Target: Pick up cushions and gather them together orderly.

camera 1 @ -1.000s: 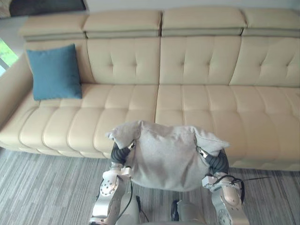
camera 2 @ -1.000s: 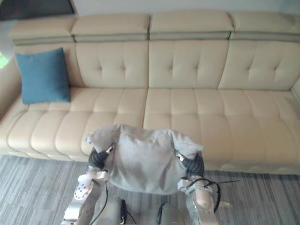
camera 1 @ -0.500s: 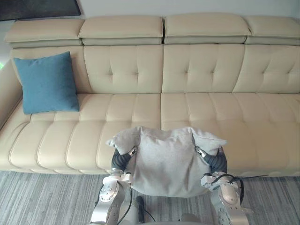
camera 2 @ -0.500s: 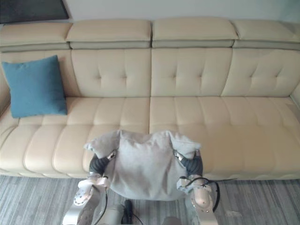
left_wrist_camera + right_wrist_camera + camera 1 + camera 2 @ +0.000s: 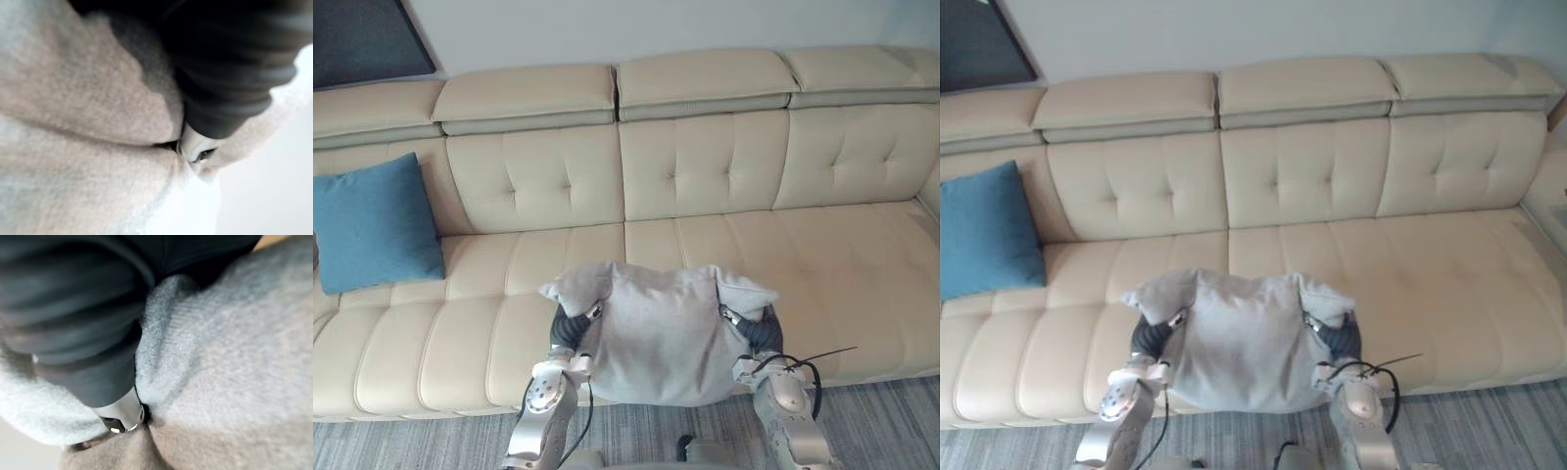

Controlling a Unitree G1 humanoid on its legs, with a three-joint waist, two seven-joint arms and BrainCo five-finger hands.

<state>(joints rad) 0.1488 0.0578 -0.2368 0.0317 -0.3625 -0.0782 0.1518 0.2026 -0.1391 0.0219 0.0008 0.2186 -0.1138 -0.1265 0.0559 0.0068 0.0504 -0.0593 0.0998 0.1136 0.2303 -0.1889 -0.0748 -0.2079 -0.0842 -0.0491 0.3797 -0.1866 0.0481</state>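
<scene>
Soft grey fabric cushion (image 5: 656, 338) hangs between the left hand (image 5: 570, 328) and right hand (image 5: 759, 331), one sunk into each upper corner, probably to carry it level (grip hidden in cloth: cannot tell). Square blue cushion (image 5: 372, 223) leans far beyond the left hand on the cream tufted sofa (image 5: 705, 166).

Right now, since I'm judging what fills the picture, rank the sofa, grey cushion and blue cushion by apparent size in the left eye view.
1. sofa
2. grey cushion
3. blue cushion
Grey is nearer the camera and blue is cut off at the edge, so their real order is unsure.
</scene>
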